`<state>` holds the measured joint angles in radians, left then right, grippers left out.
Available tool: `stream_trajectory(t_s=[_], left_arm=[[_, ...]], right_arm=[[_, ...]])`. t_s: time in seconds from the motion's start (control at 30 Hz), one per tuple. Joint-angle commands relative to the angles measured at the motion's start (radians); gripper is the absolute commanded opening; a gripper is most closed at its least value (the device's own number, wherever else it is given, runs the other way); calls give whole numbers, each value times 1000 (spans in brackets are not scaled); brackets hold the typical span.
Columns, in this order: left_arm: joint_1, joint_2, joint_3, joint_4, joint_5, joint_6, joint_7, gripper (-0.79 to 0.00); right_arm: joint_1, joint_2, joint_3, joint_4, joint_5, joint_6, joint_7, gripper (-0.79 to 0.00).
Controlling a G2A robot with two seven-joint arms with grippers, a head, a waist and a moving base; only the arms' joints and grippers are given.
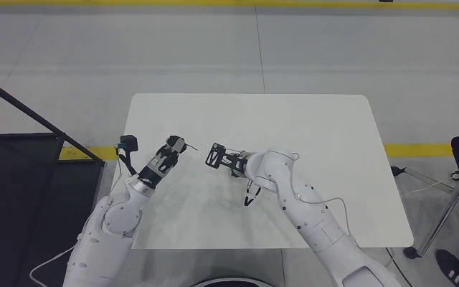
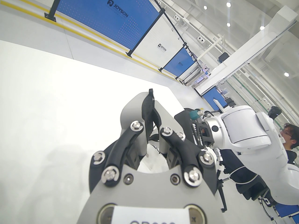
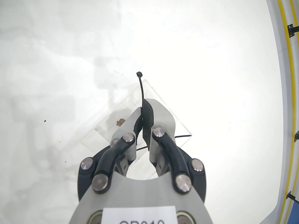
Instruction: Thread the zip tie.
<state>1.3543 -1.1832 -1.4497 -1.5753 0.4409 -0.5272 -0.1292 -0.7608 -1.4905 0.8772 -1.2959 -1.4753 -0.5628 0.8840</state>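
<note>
Observed: zip tie (image 3: 141,87) black; table (image 1: 323,143) plain white; floor line (image 1: 423,150), right of frame, yellow; wall panels (image 2: 105,12), upper left, blue with fine pale dot pattern.

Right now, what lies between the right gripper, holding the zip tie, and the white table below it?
A clear plastic piece lies under the right gripper and its zip tie, over the white table; the right wrist view shows it.

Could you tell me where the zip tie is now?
Right wrist view: the zip tie is pinched in the right gripper, its head poking out in front, above the white table.
</note>
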Motion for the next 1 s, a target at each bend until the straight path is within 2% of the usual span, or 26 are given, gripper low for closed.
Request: stream_trajectory(t_s=[0.0,0.47,0.87,0.93,0.97], left_arm=[[0,0,0,0,0,0,0,-785],[0,0,0,0,0,0,0,-785],[4,0,-3,-6,-7,18,3,-785],[7,0,-9,-7,-15,27,3,-785],[8,0,-14,-7,-19,33,5,-785]], right_arm=[[0,0,0,1,2,0,1,-659],[0,1,-3,-2,-1,2,2,-665],[-47,8,19,-154,-22,100,88,-628],[-43,3,10,-160,-15,120,98,-573],[-41,1,6,-160,-14,136,105,-471]])
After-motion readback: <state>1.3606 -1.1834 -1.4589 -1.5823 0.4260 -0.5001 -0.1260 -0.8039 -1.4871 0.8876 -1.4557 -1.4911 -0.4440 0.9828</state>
